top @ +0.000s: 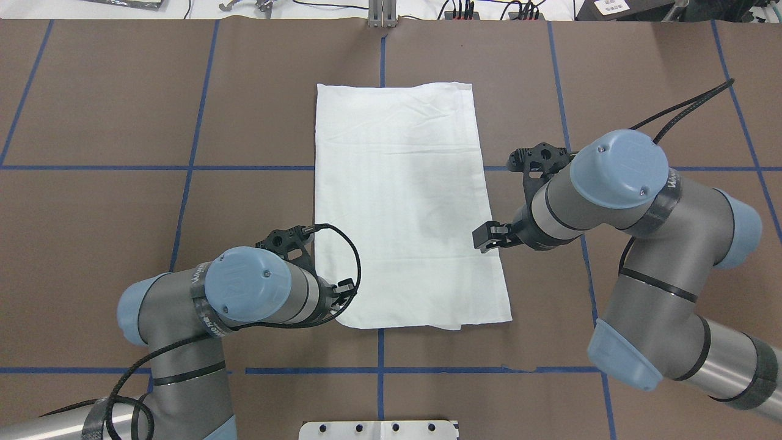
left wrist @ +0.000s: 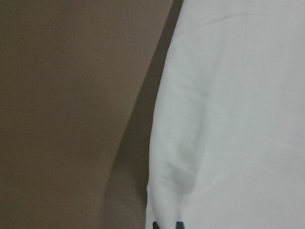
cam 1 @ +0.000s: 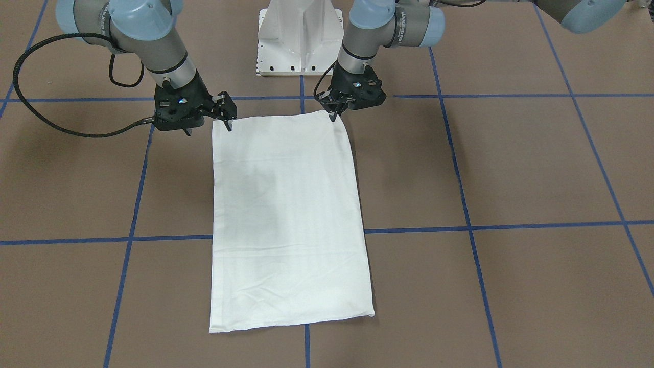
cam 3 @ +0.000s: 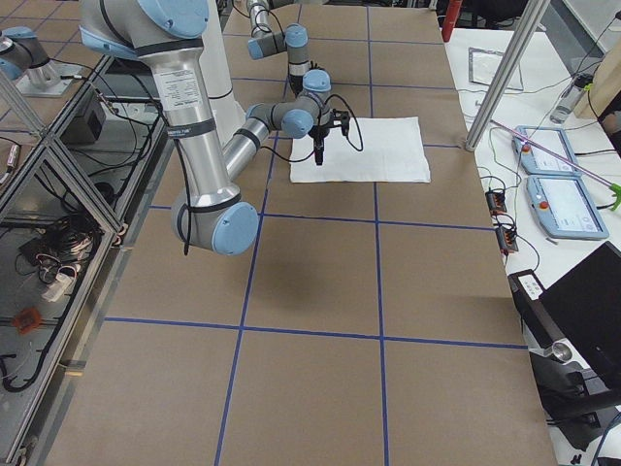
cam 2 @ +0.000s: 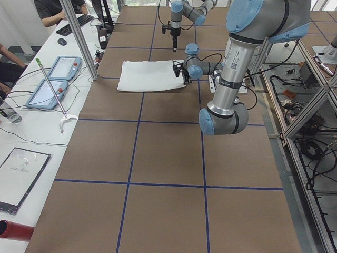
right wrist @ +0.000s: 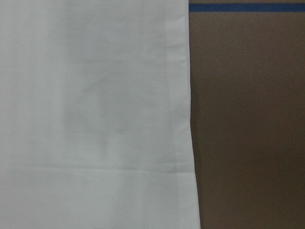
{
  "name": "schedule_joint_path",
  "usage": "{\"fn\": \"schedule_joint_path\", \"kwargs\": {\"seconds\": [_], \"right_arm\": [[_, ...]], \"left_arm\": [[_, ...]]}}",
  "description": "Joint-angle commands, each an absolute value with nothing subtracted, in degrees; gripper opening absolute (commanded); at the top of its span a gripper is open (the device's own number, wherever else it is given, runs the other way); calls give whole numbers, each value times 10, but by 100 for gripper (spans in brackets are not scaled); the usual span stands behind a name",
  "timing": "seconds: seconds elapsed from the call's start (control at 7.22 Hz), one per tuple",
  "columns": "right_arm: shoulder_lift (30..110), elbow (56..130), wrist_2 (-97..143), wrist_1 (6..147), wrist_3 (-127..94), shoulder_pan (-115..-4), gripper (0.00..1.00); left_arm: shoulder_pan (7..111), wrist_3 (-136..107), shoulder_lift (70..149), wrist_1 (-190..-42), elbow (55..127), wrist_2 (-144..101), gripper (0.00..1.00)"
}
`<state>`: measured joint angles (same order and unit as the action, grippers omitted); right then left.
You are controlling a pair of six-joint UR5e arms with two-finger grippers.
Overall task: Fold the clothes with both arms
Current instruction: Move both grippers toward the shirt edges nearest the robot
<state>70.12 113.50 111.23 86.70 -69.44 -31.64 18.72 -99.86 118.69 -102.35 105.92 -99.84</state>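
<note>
The clothes (cam 1: 286,214) are one white garment folded into a long flat rectangle in the middle of the brown table, also seen from overhead (top: 403,201). My left gripper (cam 1: 333,117) is at the corner nearest the robot on its left side. Its fingertips (left wrist: 167,225) sit close together on the cloth edge there, shut on the clothes. My right gripper (cam 1: 208,128) hangs at the other near corner, fingers spread open and empty. The right wrist view shows the cloth's hemmed edge (right wrist: 178,119) and the table beside it, with no fingers in it.
The white pedestal base (cam 1: 300,41) stands behind the cloth. Blue tape lines (cam 1: 460,225) grid the table. Along the far side, a bench holds tablets (cam 2: 52,79) behind an aluminium post (cam 2: 79,37), and people sit there.
</note>
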Motion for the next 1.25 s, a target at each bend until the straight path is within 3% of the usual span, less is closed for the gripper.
{"fn": "schedule_joint_path", "kwargs": {"seconds": [0.0, 0.55, 1.11], "right_arm": [[680, 1131, 1058, 873, -870, -259, 100], [676, 1097, 1022, 876, -1089, -208, 100], [668, 1091, 980, 917, -1107, -167, 100]], "left_arm": [[195, -997, 1186, -1023, 1069, -1000, 0], [197, -996, 1185, -1023, 1070, -1001, 0], [197, -996, 1185, -1023, 1070, -1001, 0]]}}
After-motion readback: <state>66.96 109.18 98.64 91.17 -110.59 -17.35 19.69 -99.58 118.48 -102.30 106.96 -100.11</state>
